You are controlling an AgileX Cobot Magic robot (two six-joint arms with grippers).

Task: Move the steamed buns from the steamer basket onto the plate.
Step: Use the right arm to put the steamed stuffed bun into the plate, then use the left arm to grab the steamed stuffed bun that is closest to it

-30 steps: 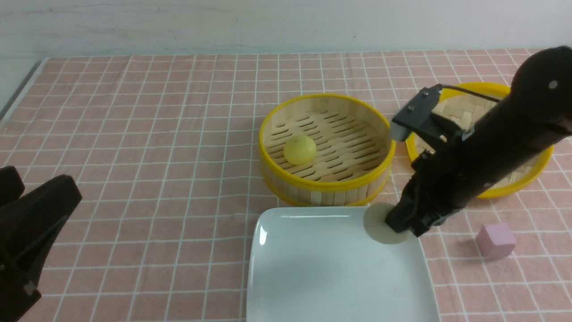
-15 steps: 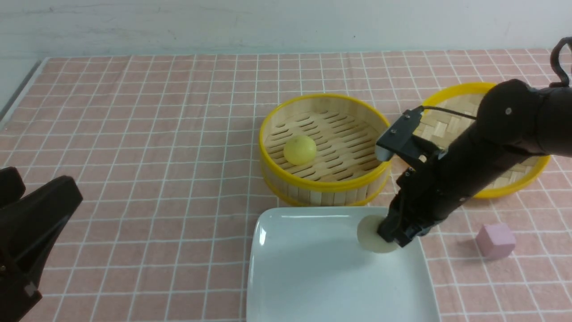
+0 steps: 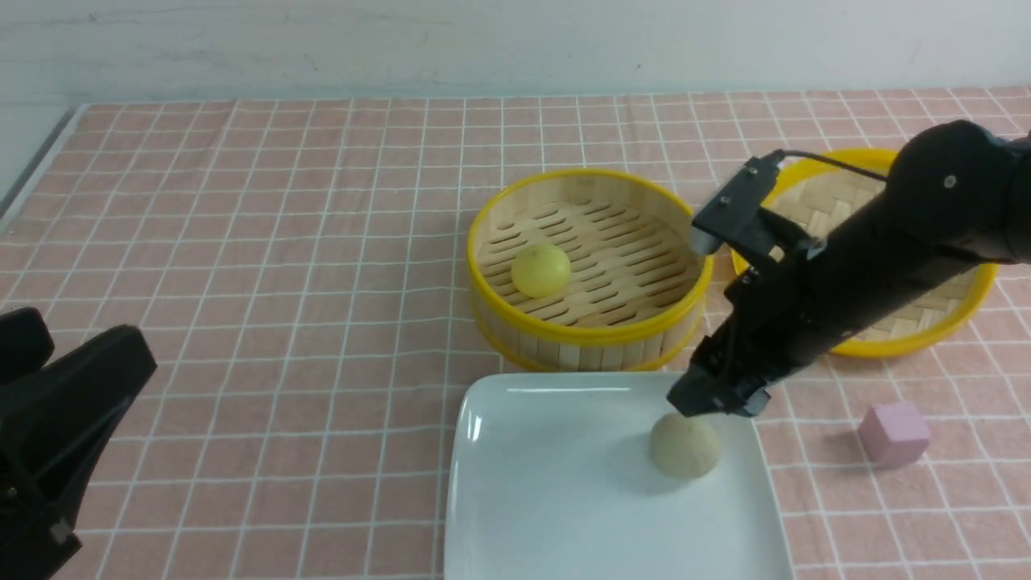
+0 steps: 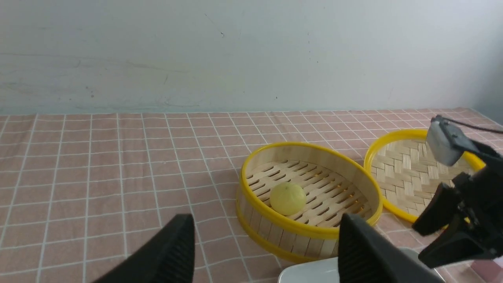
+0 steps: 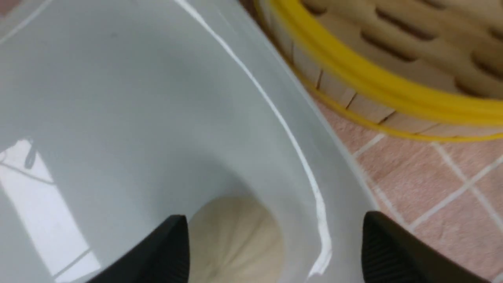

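A pale yellow steamed bun lies on the slatted floor of the steamer basket. A beige-grey steamed bun rests on the white plate, near its far right corner. My right gripper hangs just above that bun, open, its jaws wide apart and holding nothing. My left gripper is open and empty at the near left, well away from the basket.
The shallow woven bamboo lid lies right of the basket, partly behind my right arm. A small pink cube sits on the checked cloth right of the plate. A wall runs along the table's far edge.
My right gripper has opened and let go of the beige-grey bun, which now sits on the plate. The gripper has lifted slightly off it. The left arm has barely moved.
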